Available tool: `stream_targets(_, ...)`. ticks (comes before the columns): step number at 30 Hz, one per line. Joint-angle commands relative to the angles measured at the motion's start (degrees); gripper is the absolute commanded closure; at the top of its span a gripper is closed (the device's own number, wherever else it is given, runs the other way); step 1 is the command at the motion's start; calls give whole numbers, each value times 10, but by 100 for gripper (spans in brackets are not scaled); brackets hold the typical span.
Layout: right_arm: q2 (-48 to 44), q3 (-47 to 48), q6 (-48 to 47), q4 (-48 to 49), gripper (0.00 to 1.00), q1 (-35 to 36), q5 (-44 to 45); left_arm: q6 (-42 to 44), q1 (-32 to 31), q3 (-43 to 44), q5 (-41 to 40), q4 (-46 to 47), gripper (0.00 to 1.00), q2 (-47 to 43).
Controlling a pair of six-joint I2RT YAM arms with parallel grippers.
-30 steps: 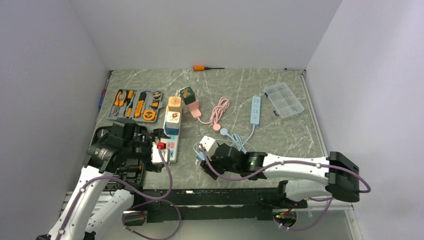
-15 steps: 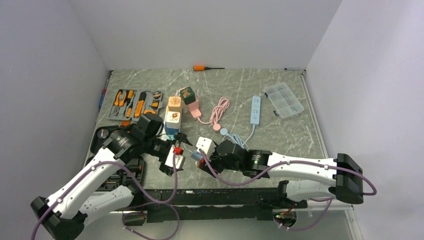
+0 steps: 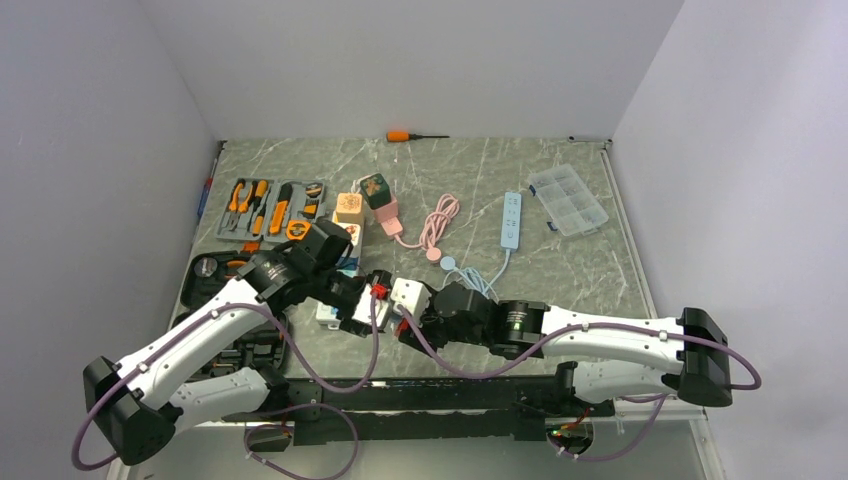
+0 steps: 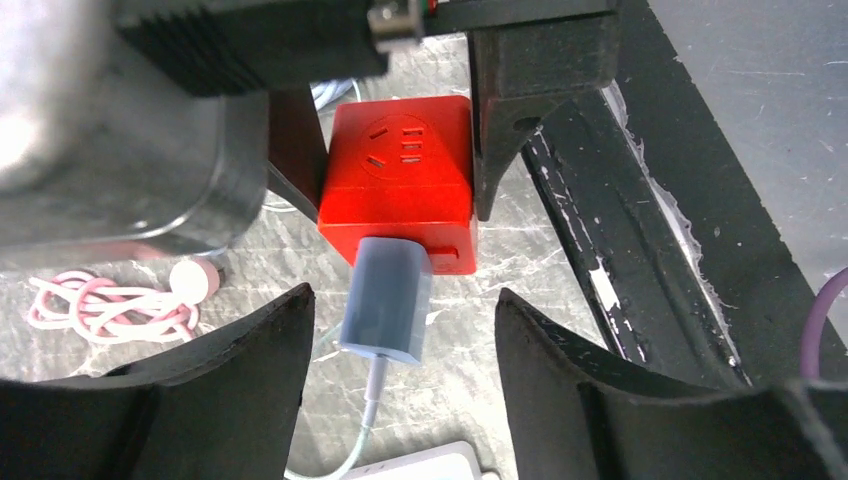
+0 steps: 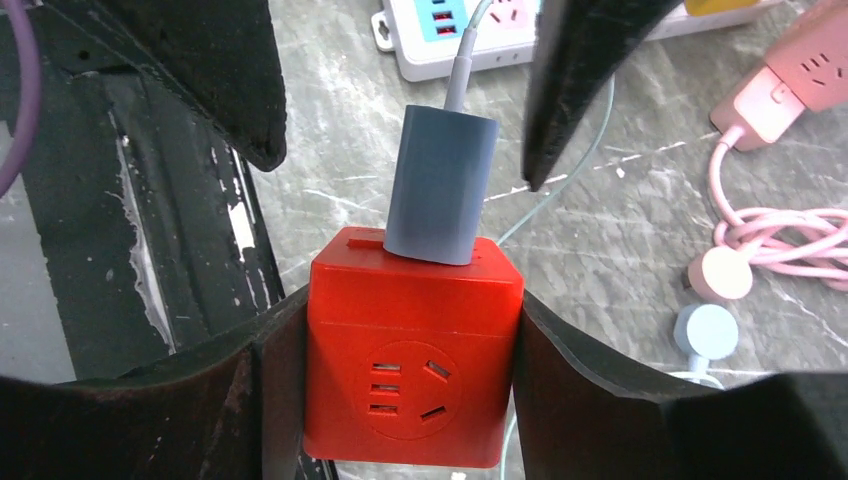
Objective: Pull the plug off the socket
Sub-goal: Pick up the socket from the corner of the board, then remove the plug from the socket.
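Observation:
A red cube socket [image 5: 410,390] sits clamped between my right gripper's [image 5: 408,320] jaws. A blue-grey plug [image 5: 440,185] is seated in its far face, and a pale cable [image 5: 465,60] runs off from the plug. In the left wrist view the same cube [image 4: 400,165] and plug [image 4: 388,300] point toward me. My left gripper [image 4: 402,300] is open, with a finger on each side of the plug's cable end and not touching it. In the top view the two grippers meet nose to nose, left gripper [image 3: 365,303], right gripper [image 3: 400,315], near the table's front edge.
A white power strip [image 3: 345,240] with adapters lies just behind the grippers. Further back are a tool kit [image 3: 270,207], a pink cable [image 3: 440,220], a blue power strip [image 3: 511,220], a clear organizer box [image 3: 568,200] and an orange screwdriver [image 3: 405,135]. A black frame rail [image 4: 640,260] runs along the front.
My left arm has swung right from beside the white power strip until its open jaws straddle the plug. My right gripper, holding the socket, rose slightly.

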Motion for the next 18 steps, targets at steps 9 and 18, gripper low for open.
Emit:
stream_targets(9, -44, 24, -24, 57, 100, 23, 34, -81, -6, 18, -15, 23, 43, 29)
stream_targets(18, -57, 12, -22, 101, 100, 23, 47, -102, -5, 25, 2, 22, 50, 29)
